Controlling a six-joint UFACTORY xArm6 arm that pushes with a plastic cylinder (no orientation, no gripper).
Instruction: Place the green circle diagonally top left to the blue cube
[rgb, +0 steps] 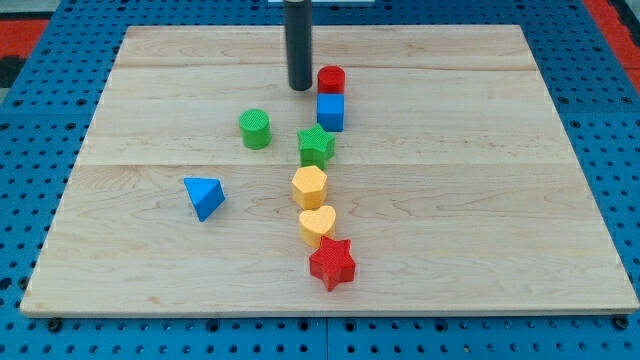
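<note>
My tip (299, 87) beside red cylinder (331, 80), blue cube (330, 112) below, green circle (255, 129) left, no fingers visible.

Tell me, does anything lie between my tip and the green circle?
Nothing: in the camera view only bare board lies between my tip and the green circle, which sits lower and to the view's left.

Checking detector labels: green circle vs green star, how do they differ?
Shape: the green circle is a round cylinder, the green star is pointed.
Neighbours: the circle stands alone, the star sits close below the blue cube.
Position: the circle is to the view's left of the star.
Both are green. My tip touches neither.
</note>
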